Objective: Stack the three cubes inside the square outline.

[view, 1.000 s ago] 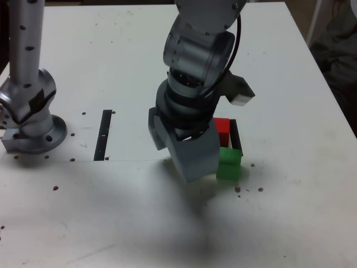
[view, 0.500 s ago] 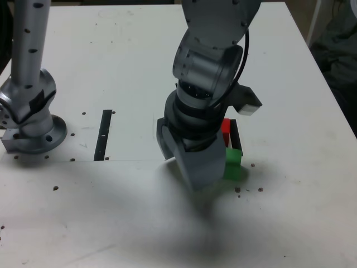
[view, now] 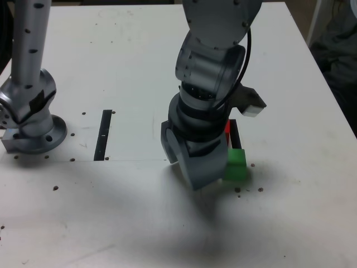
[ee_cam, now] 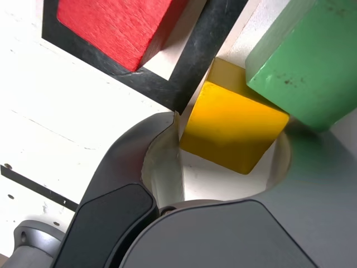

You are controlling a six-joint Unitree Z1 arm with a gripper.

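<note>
In the wrist view the yellow cube (ee_cam: 231, 125) sits tilted between the jaws of my gripper (ee_cam: 233, 134), which is shut on it; both jaws touch its sides. The red cube (ee_cam: 117, 22) lies inside the square outline (ee_cam: 195, 50). Just outside the outline's corner is the green cube (ee_cam: 304, 56), close beside the yellow one. In the exterior view my gripper (view: 203, 167) hangs low over the table and hides the yellow cube. The green cube (view: 237, 164) shows at its right, with a sliver of the red cube (view: 227, 128) and the outline (view: 235, 134) behind it.
A narrow black strip (view: 104, 134) lies on the white table (view: 111, 67) towards the exterior view's left. A grey metal post on a round base (view: 30, 120) stands at the far left. Small dark specks dot the table.
The arm has shifted towards the exterior view's right, covering more of the red cube. The green cube has slid a little to the right.
</note>
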